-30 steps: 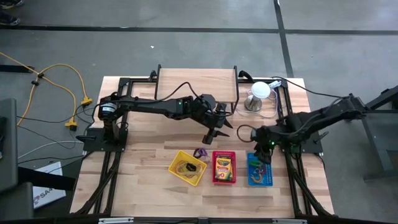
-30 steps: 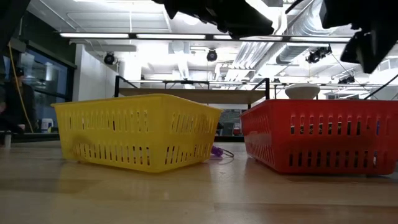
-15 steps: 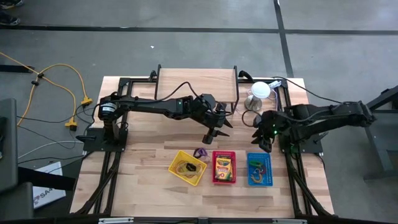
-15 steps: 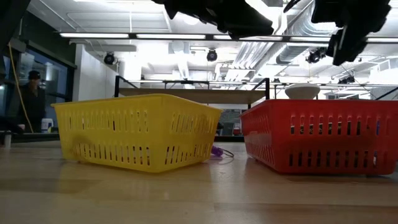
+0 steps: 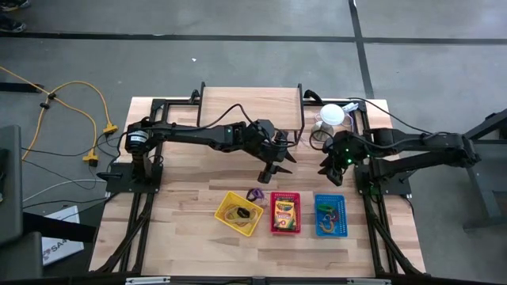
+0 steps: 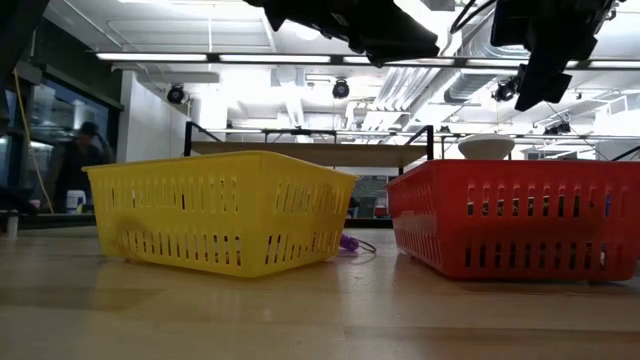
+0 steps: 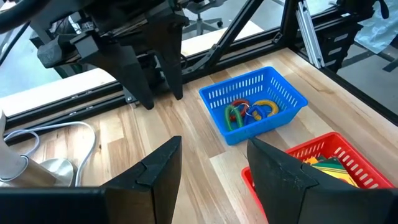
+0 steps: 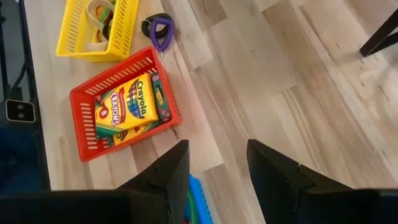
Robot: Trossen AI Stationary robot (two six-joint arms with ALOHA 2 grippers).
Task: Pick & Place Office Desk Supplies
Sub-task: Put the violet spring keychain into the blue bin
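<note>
Three small baskets stand in a row near the table's front: a yellow basket (image 5: 238,213) with rubber bands, a red basket (image 5: 285,212) with a yellow-and-green crayon box (image 8: 124,106), and a blue basket (image 5: 329,215) with coloured rings (image 7: 249,113). A purple coiled ring (image 5: 255,194) lies on the wood between the yellow and red baskets. My left gripper (image 5: 272,170) hangs open above the table's middle, behind the red basket. My right gripper (image 5: 331,166) is open and empty in the air, behind the blue basket.
A white dome on a metal base (image 5: 330,120) stands at the far right, close behind my right gripper. A raised wooden shelf (image 5: 250,107) sits at the far edge. Bare wood lies between the baskets and the shelf. A person (image 6: 80,165) stands in the room beyond.
My right gripper has swung from over the blue basket toward the table's far edge and risen a little, turning as it went, still open and empty. The baskets and what lies in them have kept still.
</note>
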